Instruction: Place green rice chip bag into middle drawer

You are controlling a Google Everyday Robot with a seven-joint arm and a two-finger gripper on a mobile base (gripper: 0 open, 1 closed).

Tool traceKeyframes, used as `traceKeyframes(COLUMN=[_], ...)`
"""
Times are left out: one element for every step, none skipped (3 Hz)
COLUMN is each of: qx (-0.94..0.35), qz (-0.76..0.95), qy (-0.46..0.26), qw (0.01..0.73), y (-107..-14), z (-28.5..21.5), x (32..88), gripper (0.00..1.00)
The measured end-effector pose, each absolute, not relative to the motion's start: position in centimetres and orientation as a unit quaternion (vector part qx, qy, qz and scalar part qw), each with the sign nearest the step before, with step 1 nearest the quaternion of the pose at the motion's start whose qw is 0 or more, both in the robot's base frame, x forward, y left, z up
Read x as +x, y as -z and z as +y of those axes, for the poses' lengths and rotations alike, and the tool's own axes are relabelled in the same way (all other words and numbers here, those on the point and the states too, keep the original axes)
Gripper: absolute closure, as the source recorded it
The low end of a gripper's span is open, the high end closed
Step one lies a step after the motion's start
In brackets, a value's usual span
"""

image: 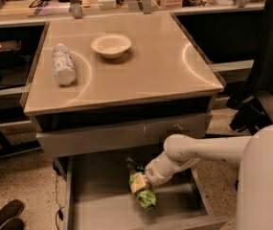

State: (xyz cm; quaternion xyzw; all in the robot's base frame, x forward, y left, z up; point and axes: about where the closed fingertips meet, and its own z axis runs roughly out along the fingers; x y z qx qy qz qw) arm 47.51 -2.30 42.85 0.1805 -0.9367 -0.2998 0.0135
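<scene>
The green rice chip bag (144, 194) lies crumpled on the grey floor of the pulled-out middle drawer (102, 205), right of its centre. My gripper (137, 176) reaches down into the drawer at the end of my white arm (193, 150) and sits right over the bag's upper end. The gripper is in view and hides part of the bag.
A white bowl (110, 45) and a white plastic bottle (63, 64) lying on its side rest on the beige cabinet top (150, 71). The drawer above, with a scratched grey front (121, 133), is closed. A black chair (265, 80) stands at the right. Shoes (2, 217) lie at the lower left.
</scene>
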Motion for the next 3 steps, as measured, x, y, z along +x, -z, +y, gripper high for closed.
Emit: traceKeyframes(qx=[0.180, 0.181, 0.181], qz=[-0.937, -0.937, -0.937], qy=[0.300, 0.300, 0.300], qw=[0.014, 0.014, 0.014], y=[-42.85, -42.85, -42.85], z=[-2.30, -2.30, -2.29], x=[47.51, 47.51, 47.51], gripper=[0.11, 0.00, 0.00])
